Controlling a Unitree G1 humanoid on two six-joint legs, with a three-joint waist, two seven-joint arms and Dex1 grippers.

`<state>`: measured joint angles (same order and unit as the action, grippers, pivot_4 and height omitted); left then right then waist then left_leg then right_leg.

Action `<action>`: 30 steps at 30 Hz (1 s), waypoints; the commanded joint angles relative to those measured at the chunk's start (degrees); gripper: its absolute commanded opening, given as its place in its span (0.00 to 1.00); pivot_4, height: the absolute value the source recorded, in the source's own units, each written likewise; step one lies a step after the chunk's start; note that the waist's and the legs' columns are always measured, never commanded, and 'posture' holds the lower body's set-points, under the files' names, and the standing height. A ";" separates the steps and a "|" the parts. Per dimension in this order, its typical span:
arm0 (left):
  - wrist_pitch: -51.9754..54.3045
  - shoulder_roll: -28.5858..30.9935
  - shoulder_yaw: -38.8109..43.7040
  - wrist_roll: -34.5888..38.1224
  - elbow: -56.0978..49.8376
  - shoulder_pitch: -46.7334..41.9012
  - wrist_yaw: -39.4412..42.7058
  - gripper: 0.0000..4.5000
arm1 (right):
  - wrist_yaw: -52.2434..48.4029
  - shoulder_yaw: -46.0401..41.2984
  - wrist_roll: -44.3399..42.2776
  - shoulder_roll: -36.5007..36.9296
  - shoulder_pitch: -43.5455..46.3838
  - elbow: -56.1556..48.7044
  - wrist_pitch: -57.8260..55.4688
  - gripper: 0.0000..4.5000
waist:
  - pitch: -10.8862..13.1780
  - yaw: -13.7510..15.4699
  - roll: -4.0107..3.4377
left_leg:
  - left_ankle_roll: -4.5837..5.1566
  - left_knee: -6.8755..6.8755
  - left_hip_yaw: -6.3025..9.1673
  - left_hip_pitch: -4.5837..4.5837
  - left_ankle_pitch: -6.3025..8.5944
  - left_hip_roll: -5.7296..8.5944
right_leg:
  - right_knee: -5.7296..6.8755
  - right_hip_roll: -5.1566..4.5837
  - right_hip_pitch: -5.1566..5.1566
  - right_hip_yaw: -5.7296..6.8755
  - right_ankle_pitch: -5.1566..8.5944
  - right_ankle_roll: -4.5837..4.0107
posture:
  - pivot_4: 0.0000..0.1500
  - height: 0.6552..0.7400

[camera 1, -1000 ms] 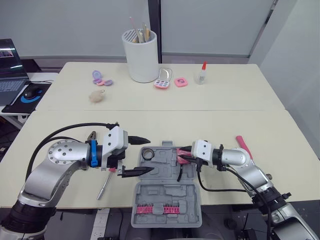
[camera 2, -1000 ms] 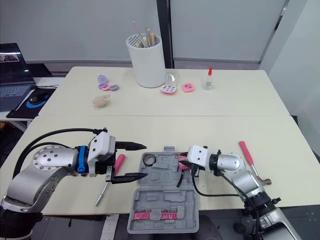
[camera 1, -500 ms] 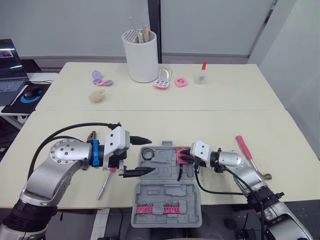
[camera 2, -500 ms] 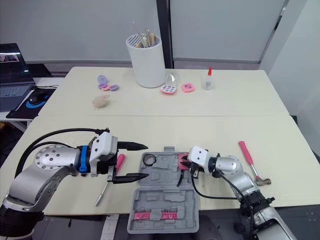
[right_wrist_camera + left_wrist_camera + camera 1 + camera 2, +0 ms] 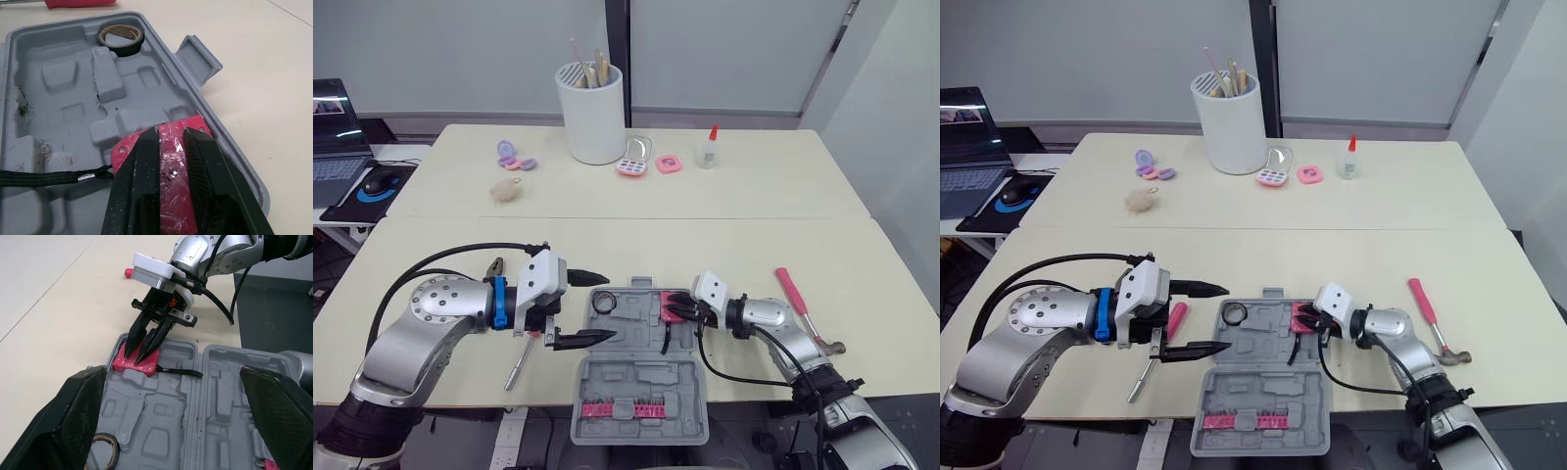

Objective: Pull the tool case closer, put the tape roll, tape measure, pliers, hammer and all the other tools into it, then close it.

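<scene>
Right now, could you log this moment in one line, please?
left pincer open, beside tool case | right pincer at tape measure in case | hammer on table

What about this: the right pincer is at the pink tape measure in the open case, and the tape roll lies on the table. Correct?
No: the tape roll lies inside the case too; the right wrist view shows it.

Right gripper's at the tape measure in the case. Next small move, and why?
Probably lift the right gripper straight up, clear of the tape measure: it already lies in a tool case recess, and the hammer lies out on the table.
</scene>
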<state>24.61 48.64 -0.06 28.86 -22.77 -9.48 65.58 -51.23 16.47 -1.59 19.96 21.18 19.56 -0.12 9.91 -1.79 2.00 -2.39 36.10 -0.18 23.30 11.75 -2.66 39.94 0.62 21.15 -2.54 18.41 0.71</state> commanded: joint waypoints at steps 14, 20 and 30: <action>2.94 11.50 21.45 3.65 20.51 2.23 4.77 1.00 | -17.26 -20.29 -19.85 30.78 -0.21 -26.99 -26.40 0.99 | 0.20 0.02 -0.15 | 0.01 -0.05 0.03 0.38 0.01 0.02 | -0.10 -0.19 0.37 0.11 0.02 -0.02 | 1.00 1.00; -0.67 19.11 29.26 0.98 37.90 3.65 9.52 1.00 | -20.03 -31.47 -20.94 40.71 -6.25 -18.84 -26.22 0.99 | 0.22 0.01 -0.19 | 0.01 -0.07 -0.10 0.54 0.01 0.02 | -0.05 -0.22 0.62 0.06 0.04 -0.06 | 1.00 1.00; -10.14 23.57 27.57 -4.78 62.36 -2.27 14.70 1.00 | -23.22 -34.84 -19.02 46.61 -7.89 -4.91 -21.32 0.99 | 0.23 -0.08 -0.21 | 0.01 -0.08 -0.35 0.53 0.01 -0.04 | 0.05 -0.24 0.80 0.09 0.10 -0.16 | 1.00 1.00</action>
<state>16.29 70.41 27.22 24.78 38.23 -10.47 79.67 -73.88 -16.84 -20.78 65.00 12.04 14.04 -23.08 10.13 -1.87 1.79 -2.38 36.02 -0.54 23.85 11.76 -2.70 39.99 0.39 21.98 -2.46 18.51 0.55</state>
